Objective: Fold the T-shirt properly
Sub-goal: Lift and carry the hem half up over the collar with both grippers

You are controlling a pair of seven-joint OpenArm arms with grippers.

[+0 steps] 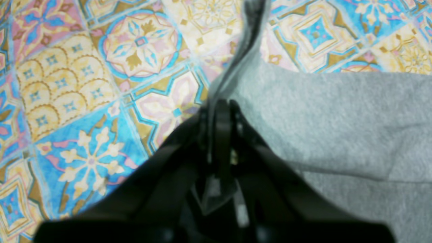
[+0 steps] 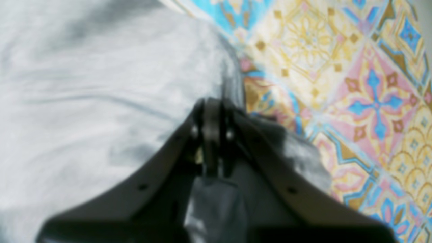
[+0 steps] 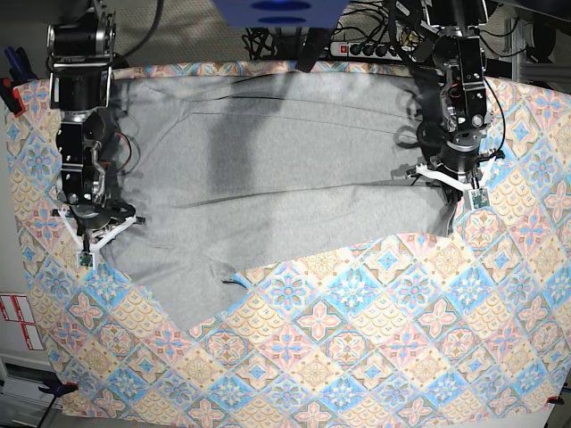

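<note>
While partly folded, one T-shirt (image 3: 268, 169) (grey), two gripper (image 3: 96, 234) pinches.

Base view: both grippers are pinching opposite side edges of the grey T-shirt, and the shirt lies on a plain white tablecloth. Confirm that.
Not quite. The left gripper and right gripper do pinch the T-shirt edges, but the tablecloth is a colourful tile pattern, not plain white. The base view shows it.

Legible text: none. T-shirt (image 3: 268, 169): plain grey face up, no lettering visible. Tablecloth (image 3: 375, 339): ornamental tile pattern only. White labels with red print (image 3: 16, 321) at the base view's left edge: too small to read.
</note>
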